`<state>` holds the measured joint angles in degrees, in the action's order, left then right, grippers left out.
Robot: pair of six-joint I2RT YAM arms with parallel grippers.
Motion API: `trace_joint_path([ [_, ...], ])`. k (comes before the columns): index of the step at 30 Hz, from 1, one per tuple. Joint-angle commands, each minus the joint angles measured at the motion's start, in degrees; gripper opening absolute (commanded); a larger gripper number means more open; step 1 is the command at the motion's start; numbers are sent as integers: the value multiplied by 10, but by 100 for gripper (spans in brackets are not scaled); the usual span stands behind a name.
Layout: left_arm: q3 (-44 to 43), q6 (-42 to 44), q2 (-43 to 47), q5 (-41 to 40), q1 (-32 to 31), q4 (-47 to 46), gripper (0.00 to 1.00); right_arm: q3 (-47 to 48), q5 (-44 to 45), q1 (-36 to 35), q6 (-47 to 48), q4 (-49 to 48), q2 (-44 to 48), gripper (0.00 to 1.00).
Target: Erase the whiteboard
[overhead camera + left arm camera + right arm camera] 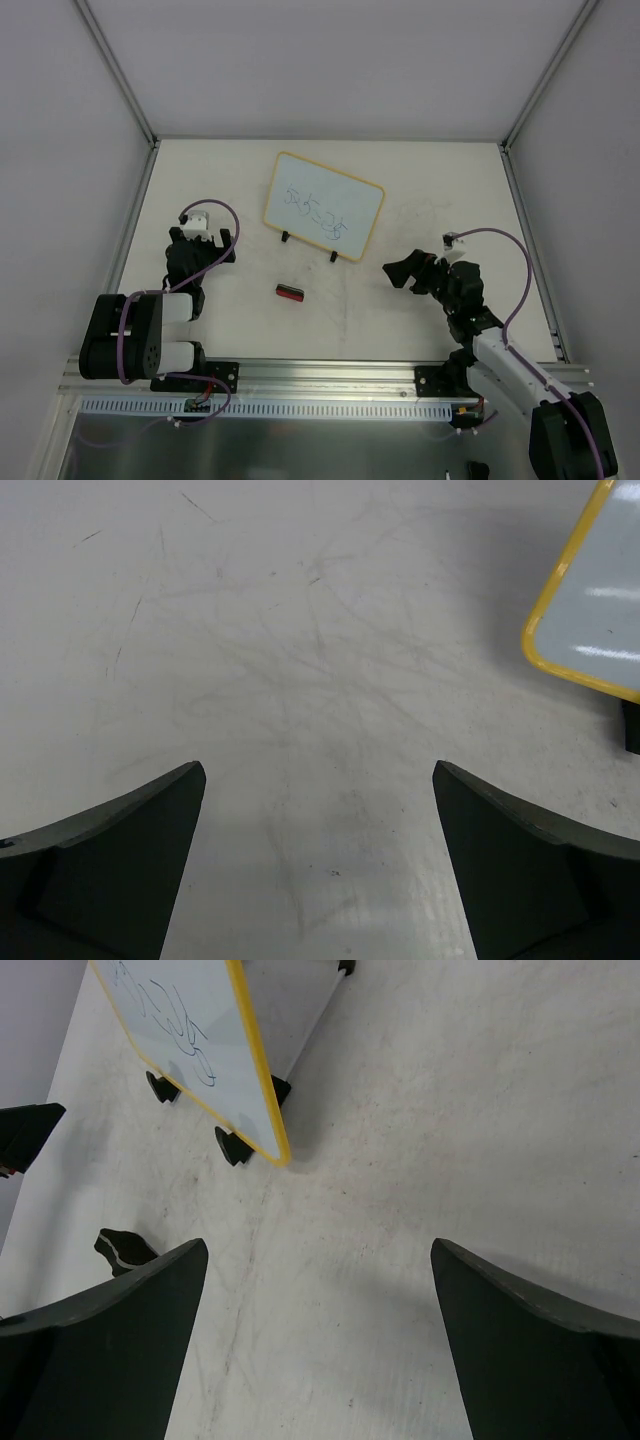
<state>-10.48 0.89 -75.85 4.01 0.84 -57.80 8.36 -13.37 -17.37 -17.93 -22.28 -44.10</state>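
The whiteboard stands toward the far middle of the surface, propped on two small black feet so that its face leans back, and blue scribbles run across the middle of it. It looks like a thin, stiff and light panel with a smooth, slippery face inside a narrow yellow frame. A firm wipe would probably slide it on its feet or tip it over unless it is braced. The frame edge or a rounded corner seems the safest place to steady it, since the written face should stay clear for wiping. The small red-black eraser lies flat on the surface just in front of the board, between the two arms and apart from both. It appears light and rigid, and is best pinched across its narrow sides. The left arm is folded back close to its base. Its left tool is low over the surface to the left of the board, released, with the jaws wide apart and nothing between them. Its wrist view shows only scuffed surface and a corner of the board at the right edge. The right arm reaches forward and inward. The right tool is angled toward the board's near right corner, near it but not touching, and it too is released and empty.
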Motion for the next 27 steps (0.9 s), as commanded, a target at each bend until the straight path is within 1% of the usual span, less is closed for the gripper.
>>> trace_joint_path([
  [1,-11,10,-2,12,3,-27,99,17,-6,-4,-3,-38,10,99],
  [9,-11,9,-3,12,2,-27,99,8,1,-4,11,-40,31,99],
  [11,-10,8,-1,13,2,-27,99,7,-10,-4,12,-40,34,99],
  [14,-9,2,4,-7,2,-28,99,5,-34,-4,22,-48,38,99],
  [18,-8,-7,68,-36,2,16,99,5,-42,-4,27,-50,44,99],
  [20,-1,-6,87,-37,2,23,99,-4,-63,-4,33,-67,51,99],
  [21,2,-7,112,-47,3,34,99,-9,-67,-4,33,-80,62,99],
  [23,-4,-29,154,-62,2,81,99,-18,-55,-4,35,-80,77,99],
  [24,-10,-34,200,-67,3,141,99,-20,-53,-4,39,-75,95,99],
  [25,-17,-41,221,-71,2,171,99,-22,-50,-4,40,-73,103,99],
  [27,-31,-44,280,-61,2,220,99,-24,-38,-4,46,-60,119,99],
])
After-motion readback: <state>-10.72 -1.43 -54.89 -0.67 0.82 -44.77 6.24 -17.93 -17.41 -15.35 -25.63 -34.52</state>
